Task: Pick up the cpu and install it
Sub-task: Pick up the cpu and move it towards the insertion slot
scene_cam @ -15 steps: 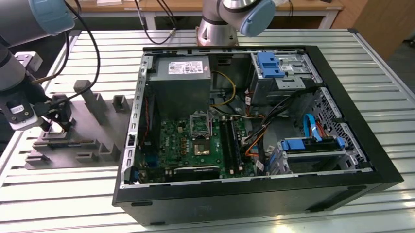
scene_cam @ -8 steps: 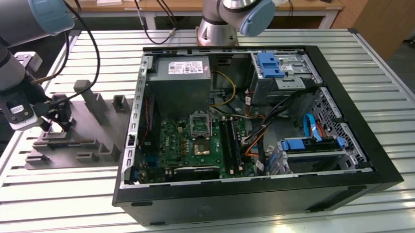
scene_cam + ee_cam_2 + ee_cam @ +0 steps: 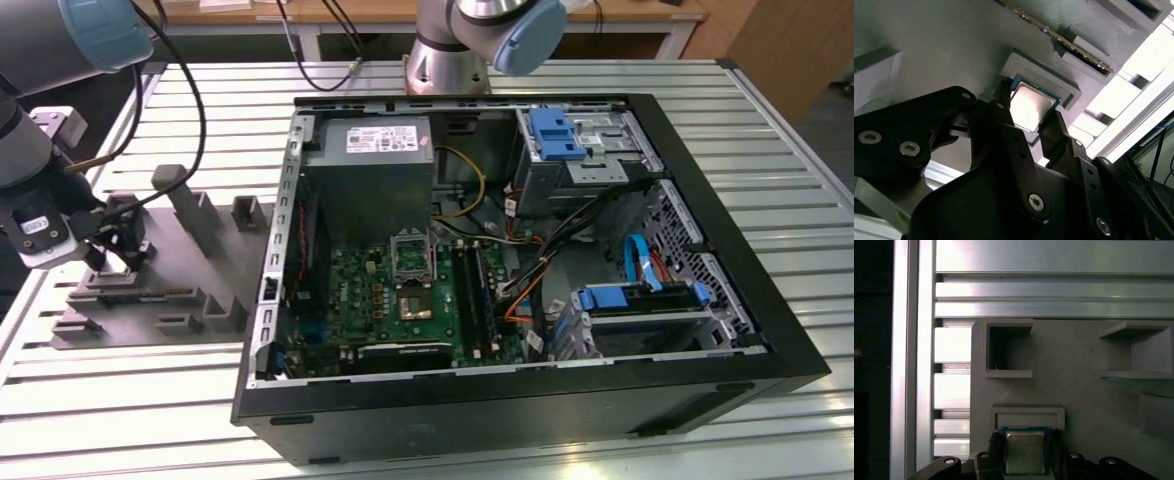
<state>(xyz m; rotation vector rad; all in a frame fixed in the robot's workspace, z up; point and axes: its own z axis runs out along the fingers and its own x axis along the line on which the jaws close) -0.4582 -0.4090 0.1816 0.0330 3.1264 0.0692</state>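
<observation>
Where the cpu [image 3: 1025, 452] lies, fixture [image 3: 1079, 390] tops slatted table [image 3: 1054, 290].

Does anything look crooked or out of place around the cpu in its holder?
Nothing stands out. The cpu sits square in its pocket on the grey fixture, and the gripper is centred on it.

In the exterior view the arm's base [image 3: 447, 60] stands at twelve o'clock. A thick link [image 3: 74, 30] with a blue cap enters at eleven o'clock. The wrist [image 3: 30, 215] hangs at nine o'clock, and the black tool [image 3: 118, 248] below it points straight down. In both wrist views the tool [image 3: 1026, 117] [image 3: 1025, 452] has its two black fingers [image 3: 1004, 122] closed against opposite edges of the cpu [image 3: 1030, 104], one on each side.
</observation>
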